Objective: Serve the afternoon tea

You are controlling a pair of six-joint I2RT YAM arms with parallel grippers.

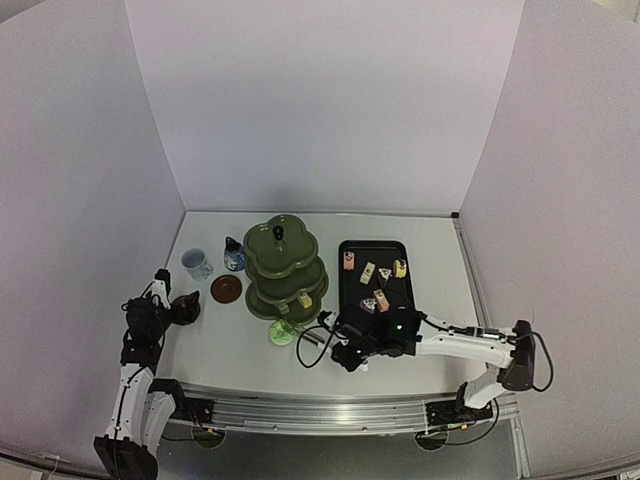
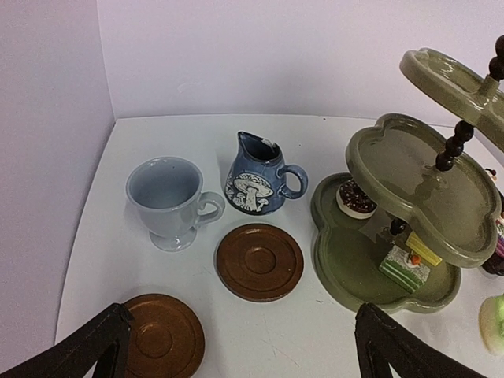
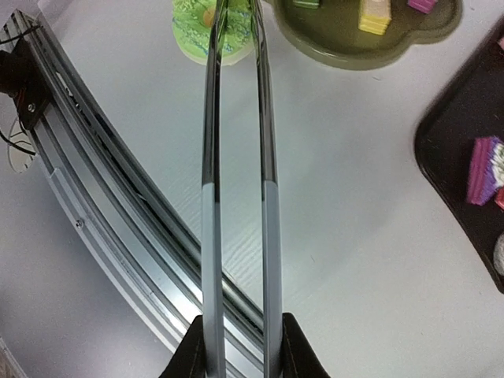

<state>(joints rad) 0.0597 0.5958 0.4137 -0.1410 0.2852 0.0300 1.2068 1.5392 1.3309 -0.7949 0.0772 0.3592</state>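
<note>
The dark green three-tier stand (image 1: 285, 268) (image 2: 409, 205) carries a chocolate cake (image 2: 356, 198) and a green striped cake (image 2: 403, 266) on its bottom tier. A pale blue mug (image 2: 167, 201) and a blue pot (image 2: 256, 175) stand left of it. In front of them lie two brown coasters (image 2: 260, 261) (image 2: 161, 339). My left gripper (image 2: 244, 346) is open, low over the table by the nearer coaster. My right gripper (image 3: 240, 339) is shut on metal tongs (image 3: 236, 157). The tong arms reach to a green cake (image 3: 211, 31) (image 1: 282, 332) on the table; their tips are cut off by the frame edge.
A black tray (image 1: 375, 275) (image 3: 465, 150) right of the stand holds several small cakes, one of them purple (image 3: 482, 169). The metal rail (image 3: 94, 181) runs along the near table edge under the tongs. White walls enclose the table on three sides.
</note>
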